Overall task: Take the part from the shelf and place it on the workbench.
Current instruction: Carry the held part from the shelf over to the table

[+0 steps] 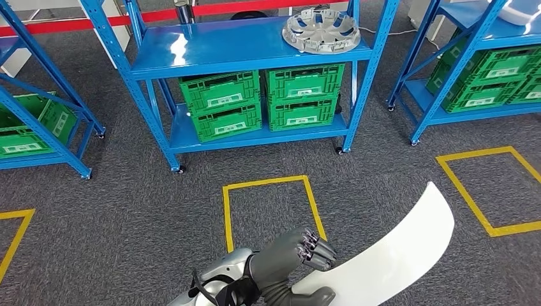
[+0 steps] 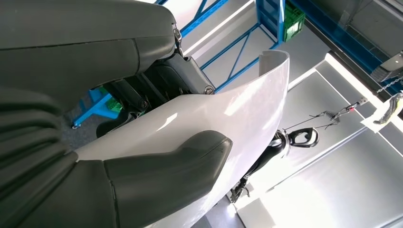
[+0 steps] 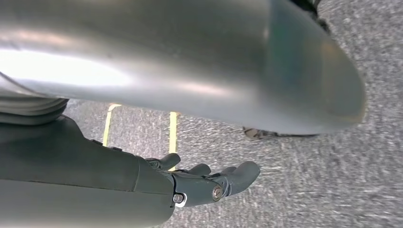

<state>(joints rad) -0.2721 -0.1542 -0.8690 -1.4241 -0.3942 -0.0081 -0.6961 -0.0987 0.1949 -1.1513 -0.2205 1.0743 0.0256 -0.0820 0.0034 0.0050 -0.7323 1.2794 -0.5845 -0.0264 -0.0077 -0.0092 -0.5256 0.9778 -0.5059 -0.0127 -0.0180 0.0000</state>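
A long, curved white panel part (image 1: 399, 245) is held low in front of me, reaching up and to the right over the carpet. My left hand (image 1: 295, 256) grips its near end, dark fingers curled over the top edge. In the left wrist view the thick thumb (image 2: 164, 173) presses on one face of the white part (image 2: 247, 109) and the darker fingers clamp the other face. My right hand (image 3: 209, 183) hangs above the grey carpet with its fingers loosely apart and nothing in them.
A blue shelf unit (image 1: 242, 48) stands ahead with a silver wheel cover (image 1: 321, 30) on top and several green crates (image 1: 263, 102) below. More blue shelves with crates stand at the left (image 1: 38, 121) and right (image 1: 485, 76). Yellow tape squares (image 1: 271, 204) mark the carpet.
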